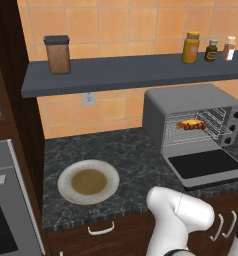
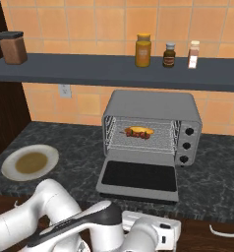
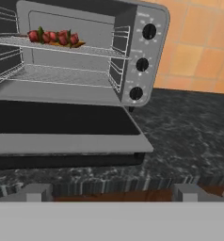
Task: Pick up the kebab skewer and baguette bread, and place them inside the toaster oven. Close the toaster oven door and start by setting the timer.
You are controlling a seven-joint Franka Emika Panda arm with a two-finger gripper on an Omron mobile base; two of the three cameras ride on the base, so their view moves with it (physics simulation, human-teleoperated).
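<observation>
The kebab skewer and the baguette bread already lie together on the upper wire rack inside the toaster oven. Its door is folded down flat onto the desk in front of the oven. The end effector hangs spread wide and empty, low at the desk edge in front of the door.

The door looks stiff, hinged at its base, light enough to swing; glass calls for a gentle push. Best contact is probably under the front lip, near the middle, lifting upward. The knobs right of the opening are small and smooth, likely slippery.
</observation>
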